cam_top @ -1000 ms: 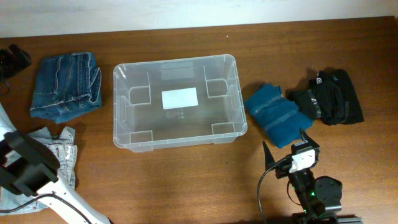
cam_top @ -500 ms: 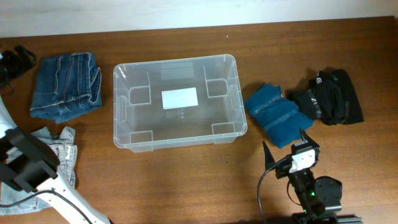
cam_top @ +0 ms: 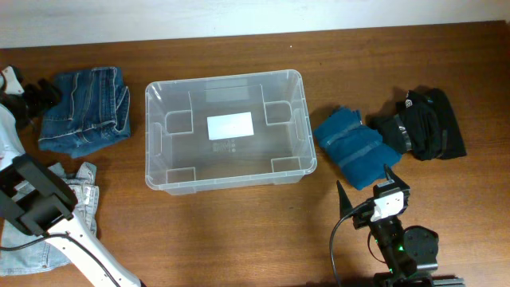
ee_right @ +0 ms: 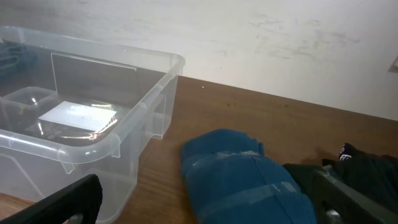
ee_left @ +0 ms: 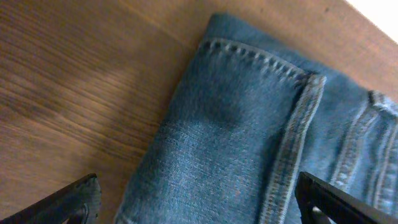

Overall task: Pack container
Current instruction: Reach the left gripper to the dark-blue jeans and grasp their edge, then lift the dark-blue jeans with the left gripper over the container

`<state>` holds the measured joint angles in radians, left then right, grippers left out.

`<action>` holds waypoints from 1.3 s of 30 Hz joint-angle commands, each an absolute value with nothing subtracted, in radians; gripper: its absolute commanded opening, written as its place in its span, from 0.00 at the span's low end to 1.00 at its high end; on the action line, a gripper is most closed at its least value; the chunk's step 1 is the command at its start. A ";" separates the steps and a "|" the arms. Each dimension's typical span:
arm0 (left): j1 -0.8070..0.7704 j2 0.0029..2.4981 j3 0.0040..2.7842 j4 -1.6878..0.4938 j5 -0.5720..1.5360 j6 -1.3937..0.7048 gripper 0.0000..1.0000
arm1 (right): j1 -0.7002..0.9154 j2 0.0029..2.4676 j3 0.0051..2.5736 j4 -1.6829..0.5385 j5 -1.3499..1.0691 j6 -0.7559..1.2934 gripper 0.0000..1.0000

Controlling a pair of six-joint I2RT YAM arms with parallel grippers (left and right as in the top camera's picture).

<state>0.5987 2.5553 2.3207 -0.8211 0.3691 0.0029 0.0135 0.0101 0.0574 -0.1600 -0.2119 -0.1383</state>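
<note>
The clear plastic container (cam_top: 225, 131) with a white label on its bottom stands empty mid-table; its near corner shows in the right wrist view (ee_right: 81, 112). Folded dark jeans (cam_top: 86, 109) lie left of it and fill the left wrist view (ee_left: 249, 137). My left gripper (cam_top: 36, 100) is open, low over the jeans' left edge, its fingertips (ee_left: 199, 202) either side of the denim. A folded teal garment (cam_top: 353, 147) lies right of the container, also in the right wrist view (ee_right: 249, 180). My right gripper (cam_top: 365, 191) is open and empty, in front of the teal garment.
A black garment (cam_top: 424, 123) lies at the far right, beside the teal one. Light-wash jeans (cam_top: 76, 195) lie at the front left under my left arm. A pale wall runs along the table's far edge.
My left gripper has moved right and forward, from the far left corner to the left edge of the dark jeans. The right arm has not moved.
</note>
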 commanded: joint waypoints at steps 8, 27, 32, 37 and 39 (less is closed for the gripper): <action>0.606 2.658 2.332 -0.834 0.432 0.061 0.99 | 0.005 0.004 0.049 -0.160 -0.217 -0.142 0.98; 0.571 2.661 2.332 -1.050 0.757 0.084 0.41 | 0.005 0.004 0.049 -0.160 -0.217 -0.142 0.99; 0.551 2.661 2.332 -1.037 0.756 0.084 0.13 | 0.005 0.004 0.049 -0.160 -0.217 -0.142 0.98; 0.543 2.661 2.332 -1.019 0.757 0.045 0.04 | 0.005 0.004 0.049 -0.160 -0.217 -0.142 0.98; 0.542 2.661 2.332 -1.011 0.777 0.011 0.01 | 0.005 0.004 0.049 -0.160 -0.217 -0.142 0.98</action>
